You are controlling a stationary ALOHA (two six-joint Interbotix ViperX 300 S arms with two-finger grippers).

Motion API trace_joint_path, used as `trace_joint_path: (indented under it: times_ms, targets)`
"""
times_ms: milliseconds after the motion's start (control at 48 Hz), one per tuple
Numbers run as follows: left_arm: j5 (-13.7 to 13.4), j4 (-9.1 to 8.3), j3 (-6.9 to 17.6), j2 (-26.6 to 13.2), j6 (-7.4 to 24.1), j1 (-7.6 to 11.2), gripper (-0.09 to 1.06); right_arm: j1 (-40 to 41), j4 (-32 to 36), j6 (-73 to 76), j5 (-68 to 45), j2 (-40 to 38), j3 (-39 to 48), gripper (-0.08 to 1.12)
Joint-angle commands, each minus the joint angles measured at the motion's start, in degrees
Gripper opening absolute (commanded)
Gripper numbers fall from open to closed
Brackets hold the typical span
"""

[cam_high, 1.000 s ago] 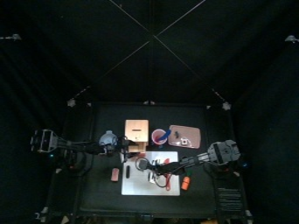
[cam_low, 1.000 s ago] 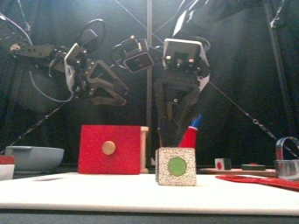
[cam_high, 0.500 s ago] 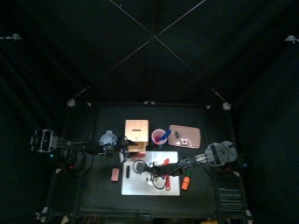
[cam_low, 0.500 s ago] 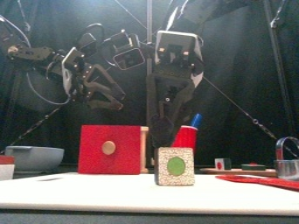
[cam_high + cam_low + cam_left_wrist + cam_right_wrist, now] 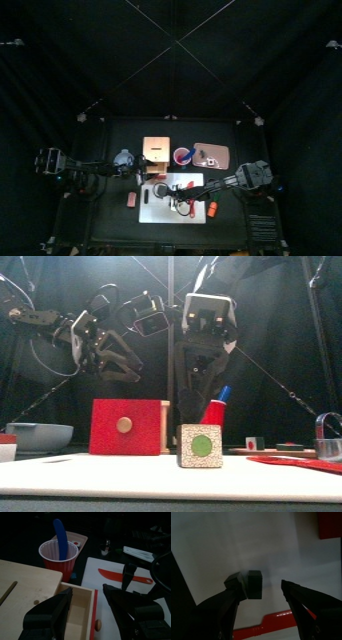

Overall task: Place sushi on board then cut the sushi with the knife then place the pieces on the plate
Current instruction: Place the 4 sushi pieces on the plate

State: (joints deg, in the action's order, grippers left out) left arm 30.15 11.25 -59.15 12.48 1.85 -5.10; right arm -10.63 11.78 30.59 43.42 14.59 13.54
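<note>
Where my right pincer [image 5: 263,583] hangs with its two black jaws spread and empty, a piece of the dark green toy sushi roll [image 5: 252,584] stands between them on the flat white cutting board [image 5: 271,547]. It is close against one jaw and well clear of the other. In the front view the piece sits upright directly below the jaw tips, with a green disc on its pale end face. The red toy knife [image 5: 113,574] lies flat on the same board, near the piece but apart from it.

Further out, my left pincer [image 5: 87,592] is also open and holds nothing, poised over the pale wooden box [image 5: 27,582]. The red cup [image 5: 57,554] holding the blue toy knife [image 5: 60,534] stands beside that box, and the flat pink tray [image 5: 222,150] lies behind the board on the worktop.

I judge that the cutting is done and gripping a piece comes next. To do it well, I would:

- centre the piece between my jaws, not against one;
- grip it lightly from the sides with the right pincer;
- lift it straight up so the pieces part without toppling.
</note>
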Motion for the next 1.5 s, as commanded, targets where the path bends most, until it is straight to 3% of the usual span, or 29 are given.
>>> trace_joint_path:
  times_ms: [21,208,1000,1500]
  targets:
    - [0.35,0.09,0.97,0.62,0.09,-0.44,0.88,0.26,1.23,-0.09,-0.26,-2.2,-0.35,0.94]
    - [0.35,0.26,0.35,0.62,0.09,-0.44,0.88,0.26,1.49,-0.26,-0.88,-1.32,-1.05,0.94]
    - [0.44,0.35,0.35,1.32,0.18,-3.43,0.88,0.7,-2.37,-0.09,-0.53,2.11,-2.81,0.93]
    - [0.44,0.44,0.44,1.32,0.18,-3.43,0.88,0.44,-1.05,-0.26,3.34,1.93,-3.08,0.72]
